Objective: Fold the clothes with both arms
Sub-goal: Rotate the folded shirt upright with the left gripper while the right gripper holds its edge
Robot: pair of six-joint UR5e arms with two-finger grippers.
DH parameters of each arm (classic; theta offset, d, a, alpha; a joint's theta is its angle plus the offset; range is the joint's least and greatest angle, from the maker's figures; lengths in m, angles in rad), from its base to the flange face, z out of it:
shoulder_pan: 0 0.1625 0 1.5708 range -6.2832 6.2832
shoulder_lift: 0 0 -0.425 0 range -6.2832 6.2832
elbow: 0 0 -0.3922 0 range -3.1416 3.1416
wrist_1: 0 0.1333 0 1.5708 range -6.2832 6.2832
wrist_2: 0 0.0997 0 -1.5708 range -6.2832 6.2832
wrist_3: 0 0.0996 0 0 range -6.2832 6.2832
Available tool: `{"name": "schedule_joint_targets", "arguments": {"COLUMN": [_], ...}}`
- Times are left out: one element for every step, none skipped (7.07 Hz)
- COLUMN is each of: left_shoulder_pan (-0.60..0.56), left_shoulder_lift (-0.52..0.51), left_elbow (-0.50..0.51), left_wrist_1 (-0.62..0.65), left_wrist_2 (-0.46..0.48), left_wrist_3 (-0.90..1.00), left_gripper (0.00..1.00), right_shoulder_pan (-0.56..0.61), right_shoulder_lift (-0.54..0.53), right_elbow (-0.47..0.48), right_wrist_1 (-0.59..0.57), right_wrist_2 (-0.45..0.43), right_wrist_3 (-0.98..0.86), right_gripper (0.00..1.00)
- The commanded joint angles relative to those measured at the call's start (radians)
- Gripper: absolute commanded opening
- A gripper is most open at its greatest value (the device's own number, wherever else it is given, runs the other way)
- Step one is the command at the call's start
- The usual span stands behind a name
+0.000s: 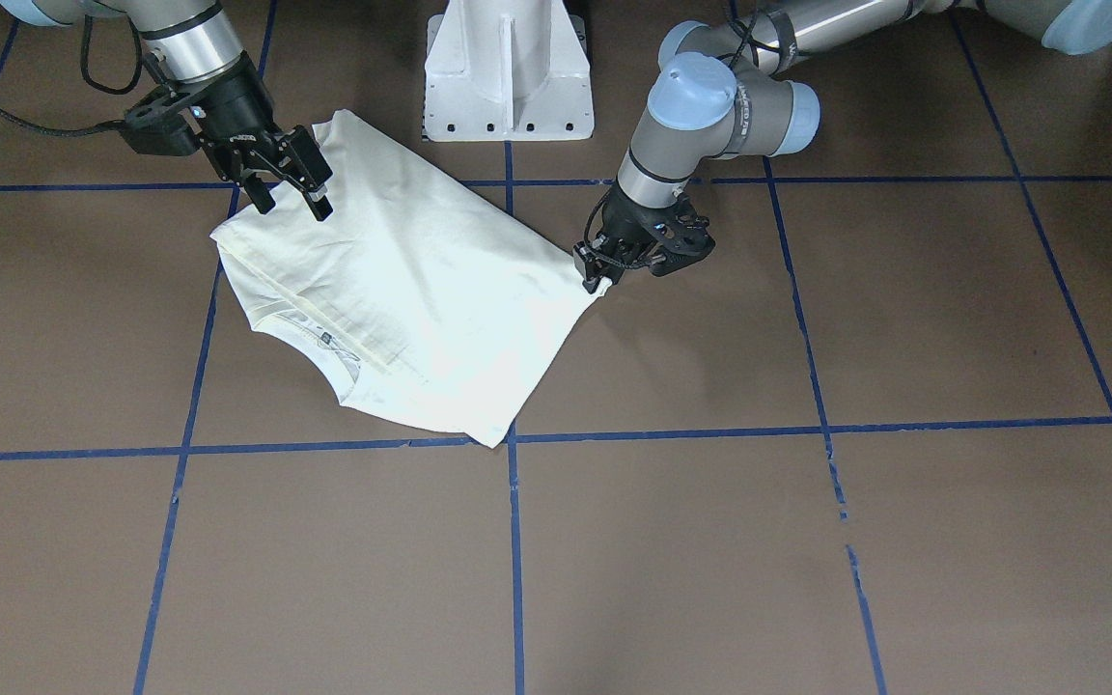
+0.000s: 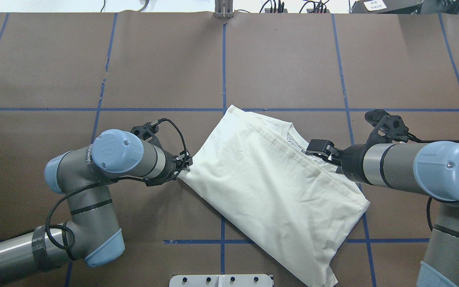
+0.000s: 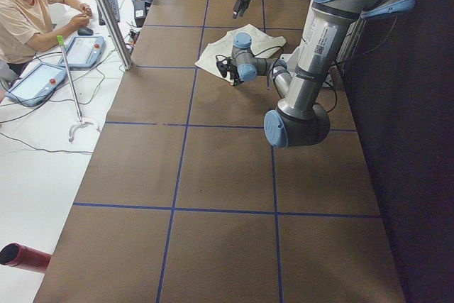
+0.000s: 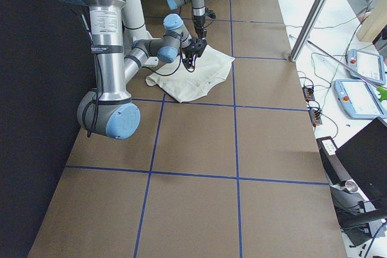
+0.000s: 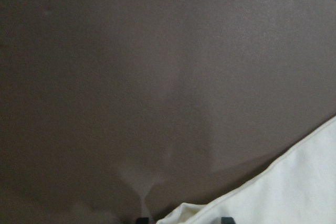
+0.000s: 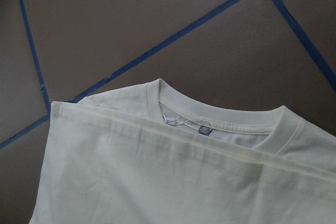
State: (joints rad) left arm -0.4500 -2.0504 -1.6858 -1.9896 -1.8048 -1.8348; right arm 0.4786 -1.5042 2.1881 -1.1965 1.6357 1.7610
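Front view: across the surface (image 1: 807, 541) from the robot, looking steeply down; white base (image 1: 508, 72) at the top edge.
Overhead view: behind the robot, looking down toward the far edge.
Left side view: at the left end, left arm (image 3: 319, 47) big and near.
Right side view: at the right end, right arm (image 4: 106, 58) big and near.
Left wrist view: very close, low over the surface.
Right wrist view: close above the shirt (image 6: 131, 182), by its collar (image 6: 220, 119).
Shared: front and overhead both show the shirt.

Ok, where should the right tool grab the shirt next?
Probably the shirt corner nearest the right tool, coming in low from its outboard side: the cloth lies flat and its stacked edges meet there, diagonally opposite the left tool's pinch.
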Motion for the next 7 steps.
{"name": "schedule_joint_targets", "arguments": {"left_shoulder_pan": [-0.042, -0.068, -0.117, -0.181, -0.237, -0.277, -0.312], "left_shoulder_lift": [-0.001, -0.001, -0.002, -0.061, -0.170, -0.327, -0.440], "left_elbow": [-0.005, 0.001, 0.041, 0.152, 0.323, 0.550, 0.751], "left_wrist_1": [-0.003, 0.001, -0.011, -0.062, -0.151, -0.220, -0.336], "left_wrist_2": [0.016, 0.072, 0.084, 0.094, 0.104, 0.166, 0.182], "left_wrist_3": [0.053, 0.165, 0.263, 0.273, 0.269, 0.253, 0.253], "left_gripper": [0.00, 0.00, 0.00, 0.00, 0.00, 0.00, 0.00], "right_shoulder_pan": [0.000, -0.001, -0.001, -0.001, -0.001, -0.006, -0.008], "right_shoulder_lift": [-0.001, 0.001, 0.001, 0.004, 0.021, 0.033, 0.036], "right_elbow": [-0.008, -0.019, -0.022, -0.019, -0.021, -0.024, -0.024], "right_wrist_1": [0.000, 0.002, 0.003, 0.006, 0.006, 0.006, 0.006], "right_wrist_2": [-0.002, -0.005, -0.005, -0.004, -0.005, -0.005, -0.004], "right_wrist_3": [0.000, 0.000, 0.002, 0.000, 0.002, 0.002, 0.002], "right_gripper": [1.00, 1.00, 1.00, 1.00, 1.00, 1.00, 1.00]}}
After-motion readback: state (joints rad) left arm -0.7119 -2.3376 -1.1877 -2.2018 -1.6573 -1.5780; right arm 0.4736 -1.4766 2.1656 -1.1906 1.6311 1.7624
